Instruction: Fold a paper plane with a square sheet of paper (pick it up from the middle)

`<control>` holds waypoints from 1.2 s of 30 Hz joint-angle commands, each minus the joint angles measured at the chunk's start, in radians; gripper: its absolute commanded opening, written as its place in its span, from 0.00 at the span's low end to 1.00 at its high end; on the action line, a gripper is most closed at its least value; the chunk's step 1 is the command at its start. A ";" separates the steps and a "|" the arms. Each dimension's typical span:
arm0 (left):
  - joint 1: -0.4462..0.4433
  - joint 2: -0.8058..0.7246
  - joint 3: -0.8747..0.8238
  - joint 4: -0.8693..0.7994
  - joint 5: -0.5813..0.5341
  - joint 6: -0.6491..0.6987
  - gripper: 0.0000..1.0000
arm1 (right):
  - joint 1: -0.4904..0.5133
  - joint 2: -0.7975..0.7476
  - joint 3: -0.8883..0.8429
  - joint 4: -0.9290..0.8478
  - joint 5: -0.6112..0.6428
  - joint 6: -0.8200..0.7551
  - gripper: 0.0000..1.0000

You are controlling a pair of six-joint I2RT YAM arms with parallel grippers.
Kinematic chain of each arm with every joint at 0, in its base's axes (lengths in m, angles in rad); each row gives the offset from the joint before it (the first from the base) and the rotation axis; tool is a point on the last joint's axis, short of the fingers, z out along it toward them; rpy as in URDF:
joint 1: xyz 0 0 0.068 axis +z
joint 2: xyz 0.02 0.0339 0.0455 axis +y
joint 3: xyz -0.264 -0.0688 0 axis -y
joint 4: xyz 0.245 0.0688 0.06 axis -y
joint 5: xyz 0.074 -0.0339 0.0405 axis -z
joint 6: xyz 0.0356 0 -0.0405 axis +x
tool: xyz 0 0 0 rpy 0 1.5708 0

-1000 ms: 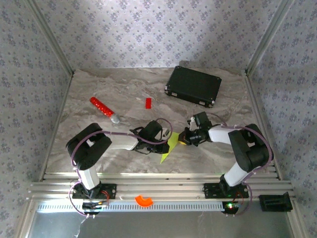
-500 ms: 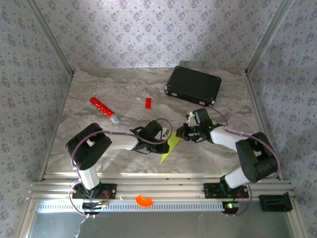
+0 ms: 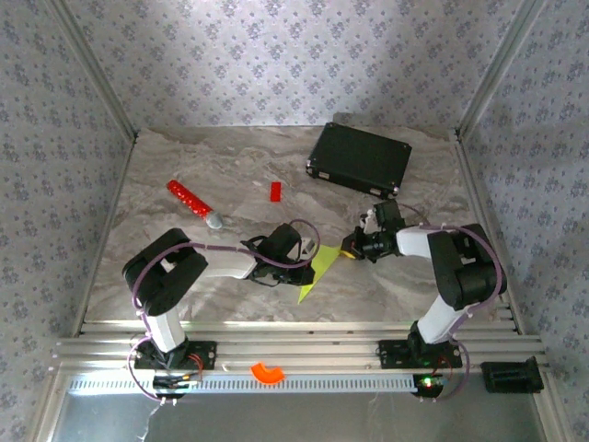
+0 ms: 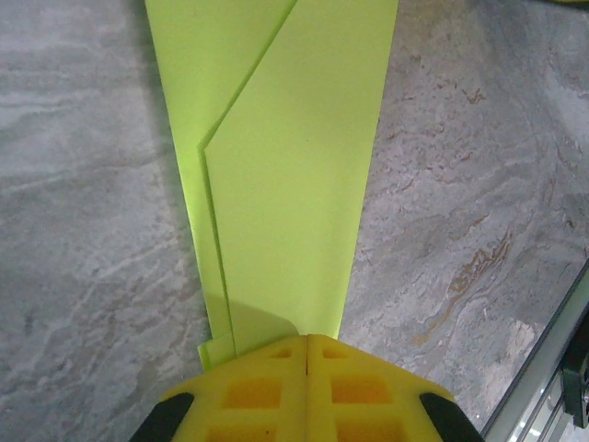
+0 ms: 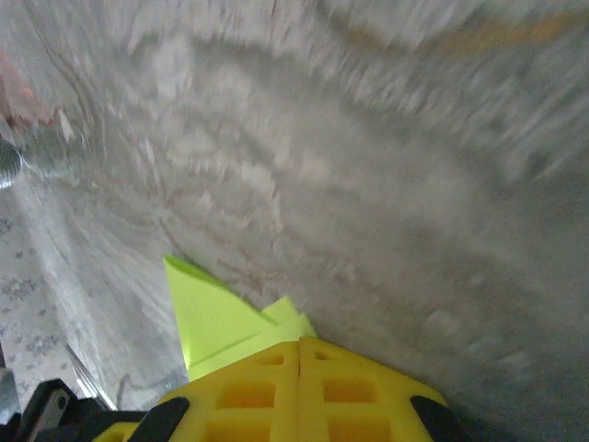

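The left pincer (image 3: 307, 257) is seen clenched, its yellow fingers (image 4: 248, 391) shut flat against each other with no gap along the seam. Its tips are set on the near end of the paper (image 4: 285, 184). The paper lies flat on the table (image 4: 83, 230) and runs straight ahead of the tips, widening away from them. A diagonal crease and a layered edge are seen on it ahead and to the left of the tips. A small corner of a lower layer is shown just beside the left finger. Whether the paper is pinched or only pressed down cannot be told.

The right pincer (image 3: 351, 247) is likewise clenched, and nothing is seen between its fingers (image 5: 248, 391). In its wrist view, which is blurred, a pointed, folded part of the paper (image 5: 216, 318) is seen just ahead and to the left of its tips. Whether it is touched by them cannot be told.

From above, the paper (image 3: 318, 268) is seen as a slim lime wedge between the two pincers, its point turned toward the arm bases. A black case (image 3: 359, 159) lies well beyond the right pincer. A red block (image 3: 275, 191) lies beyond the left pincer, and a red stick (image 3: 193, 203) lies well off to its left. An orange ring piece (image 3: 268, 372) is seen on the rail behind the left pincer, near the bases.
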 commanded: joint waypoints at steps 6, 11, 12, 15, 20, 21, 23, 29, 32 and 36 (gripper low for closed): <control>0.004 0.038 -0.067 -0.175 -0.041 0.010 0.00 | -0.026 -0.079 0.015 -0.063 0.046 -0.019 0.02; 0.003 0.036 -0.066 -0.173 -0.042 0.010 0.00 | 0.024 -0.193 -0.018 -0.013 0.044 0.038 0.03; 0.004 0.036 -0.064 -0.174 -0.042 0.010 0.00 | 0.050 -0.195 -0.022 0.002 0.042 0.049 0.04; 0.004 0.035 -0.058 -0.172 -0.042 0.005 0.00 | 0.130 -0.165 -0.020 0.033 0.045 0.069 0.04; 0.004 0.029 -0.045 -0.174 -0.035 0.004 0.00 | 0.176 -0.060 -0.018 0.038 0.063 0.068 0.02; 0.004 0.025 -0.043 -0.175 -0.034 0.004 0.00 | 0.172 -0.040 -0.020 0.035 0.066 0.067 0.01; 0.003 0.016 -0.038 -0.178 -0.034 0.004 0.00 | 0.165 -0.010 -0.022 0.009 0.092 0.055 0.00; 0.002 -0.043 -0.012 -0.196 -0.026 0.003 0.00 | 0.135 0.016 -0.076 0.035 0.096 0.053 0.00; 0.001 -0.104 0.017 -0.196 -0.025 0.008 0.00 | 0.134 0.018 -0.085 0.038 0.097 0.051 0.00; 0.001 -0.143 0.073 -0.173 -0.010 0.009 0.00 | 0.134 0.019 -0.095 0.052 0.091 0.056 0.00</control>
